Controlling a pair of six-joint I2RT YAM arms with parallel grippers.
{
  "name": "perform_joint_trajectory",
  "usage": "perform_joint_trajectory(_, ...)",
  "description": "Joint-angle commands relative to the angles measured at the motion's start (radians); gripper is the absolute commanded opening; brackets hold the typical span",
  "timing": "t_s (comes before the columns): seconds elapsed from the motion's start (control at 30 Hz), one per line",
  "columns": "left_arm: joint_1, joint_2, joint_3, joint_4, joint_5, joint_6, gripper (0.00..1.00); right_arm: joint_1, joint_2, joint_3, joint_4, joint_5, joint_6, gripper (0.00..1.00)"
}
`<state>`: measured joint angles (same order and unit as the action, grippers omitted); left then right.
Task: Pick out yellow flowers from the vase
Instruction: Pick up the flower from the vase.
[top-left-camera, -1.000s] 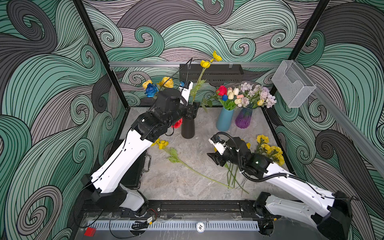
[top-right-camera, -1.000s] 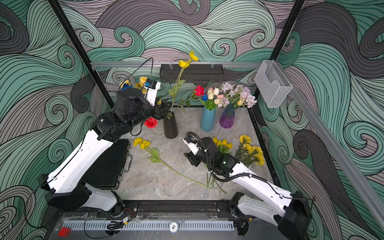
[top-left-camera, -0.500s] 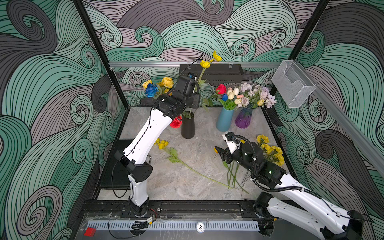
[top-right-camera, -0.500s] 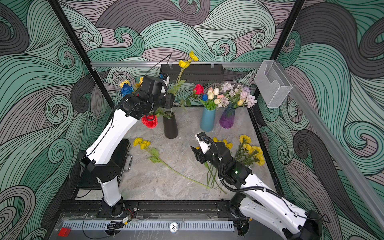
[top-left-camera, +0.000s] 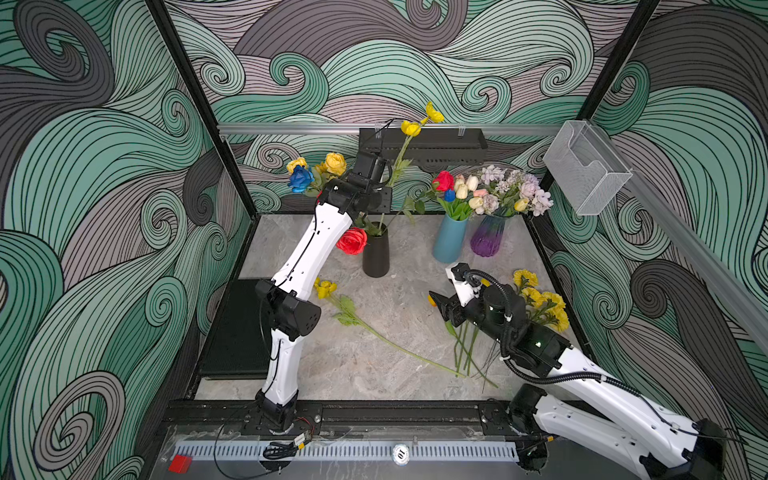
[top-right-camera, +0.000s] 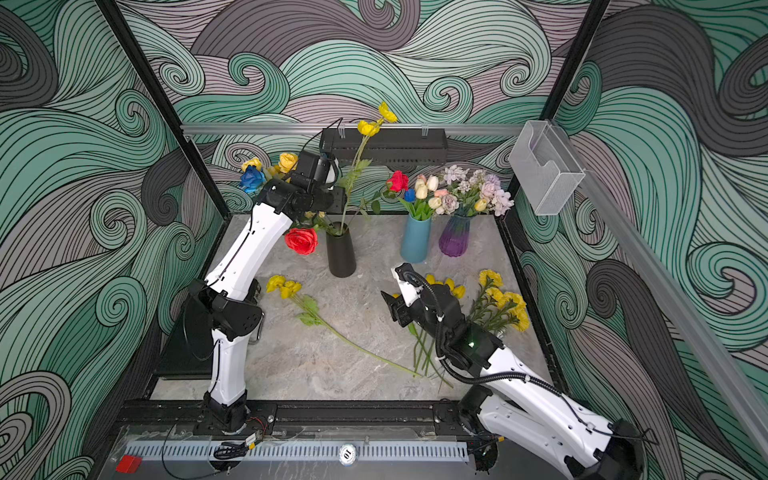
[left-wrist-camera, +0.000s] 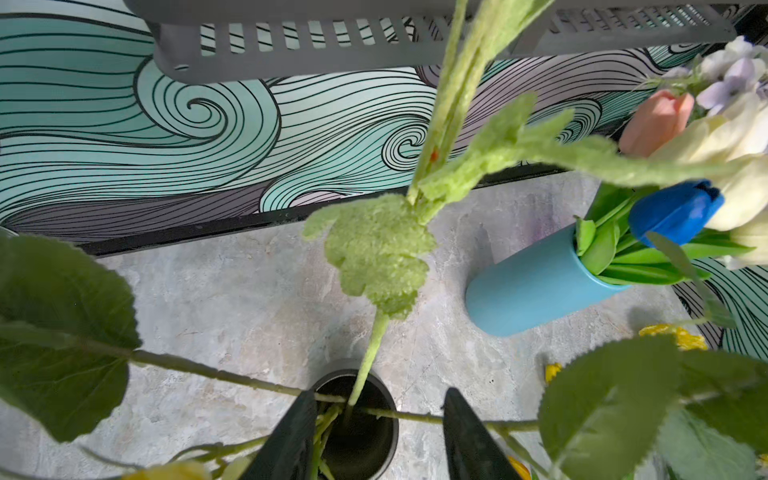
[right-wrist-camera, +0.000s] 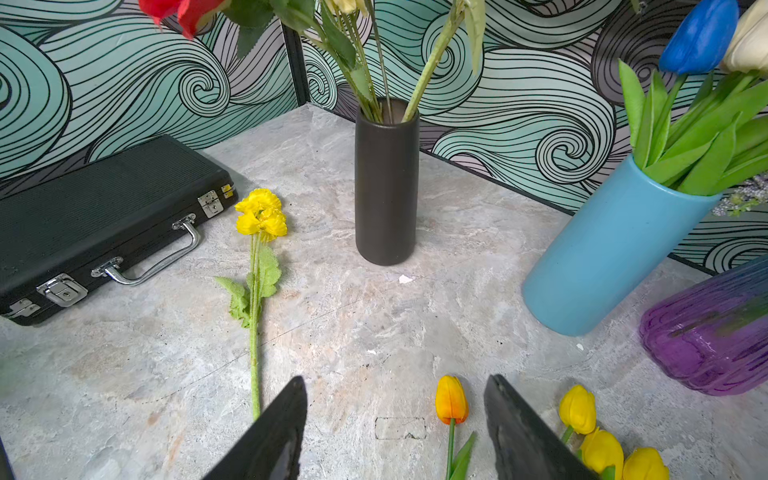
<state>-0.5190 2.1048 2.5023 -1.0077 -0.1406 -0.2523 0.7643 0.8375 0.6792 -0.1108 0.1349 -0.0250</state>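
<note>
Hovering well above the worktop (top-left-camera: 365, 357), the right pincer (right-wrist-camera: 397, 378) is standing apart and empty, with yellow tulips (right-wrist-camera: 577, 409) lying on the worktop beneath and beside it. A yellow pom-pom stem (right-wrist-camera: 262, 214) is lying loose toward the left arm's side. Beyond, the left pincer (left-wrist-camera: 380, 392) is gaping apart over the black vase (top-left-camera: 376, 257) mouth, stems passing between its jaws unpinched. Yellow flowers (top-left-camera: 411, 128) are standing tall in that vase.
</note>
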Motion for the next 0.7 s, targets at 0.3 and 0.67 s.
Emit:
perform_joint_trajectory(0.3, 0.005, 0.085, 0.035, 0.081, 0.010, 0.017, 0.42, -0.005, -0.002, -0.016, 0.025, 0.008, 0.000, 0.68)
perform_joint_trajectory(0.67, 0.005, 0.135, 0.045, 0.116, -0.029, 0.037, 0.32, -0.006, -0.016, -0.016, 0.026, 0.016, -0.007, 0.68)
